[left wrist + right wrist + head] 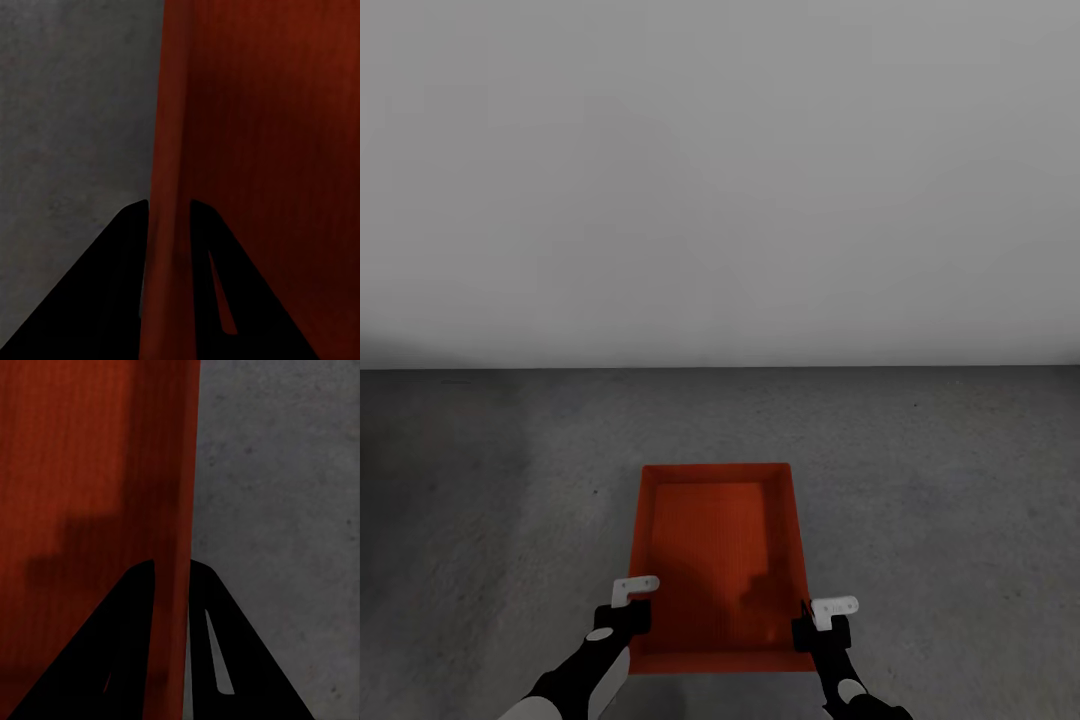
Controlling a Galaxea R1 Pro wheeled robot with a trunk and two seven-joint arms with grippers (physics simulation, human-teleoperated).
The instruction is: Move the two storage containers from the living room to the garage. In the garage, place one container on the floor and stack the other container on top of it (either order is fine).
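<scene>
Here, one storage container [718,560], a red-orange open-top box, is sitting low in the head view, over the dark grey concrete floor [940,480], with its long sides running away from the robot toward the plain light grey wall [720,180]. Whether its base is resting on the floor or hanging just above it cannot be told from these pictures. Both arms are reaching forward to the near end of the box, one on each long side. The left hand [628,600] is pinching the left side wall close to the near corner; in the left wrist view its two dark fingers [112,285] are standing on either side of the thin red wall [169,187], one on the outside toward the floor and one inside the box, with the wall pressed between them. The right hand [822,618] is doing the same on the right side wall, and in the right wrist view its fingers [120,645] are straddling that wall [184,472], with the box's ribbed red bottom on one side and grey concrete [277,510] on the other. Soft shadows are falling across the inside of the box near the right hand. The container is showing nothing inside it.
</scene>
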